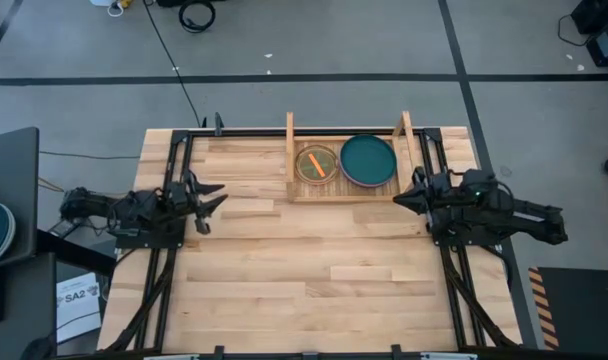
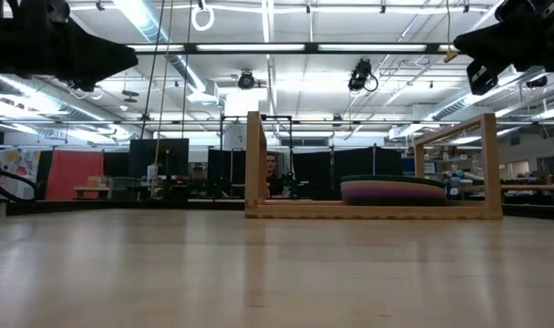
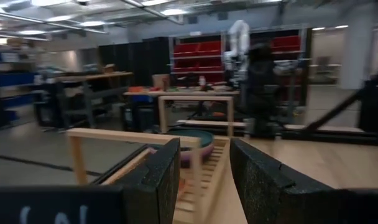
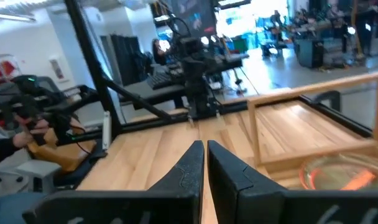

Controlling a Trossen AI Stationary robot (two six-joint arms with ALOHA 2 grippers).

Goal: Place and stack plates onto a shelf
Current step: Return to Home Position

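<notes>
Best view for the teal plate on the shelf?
High view: teal plate shows its whole top face. Low view has it edge-on atop the purple plate; left wrist catches part; right wrist misses it.

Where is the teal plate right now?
High view: the teal plate is on the right half of the shelf, stacked on the purple plate, with the small plate beside it on the left.
</notes>
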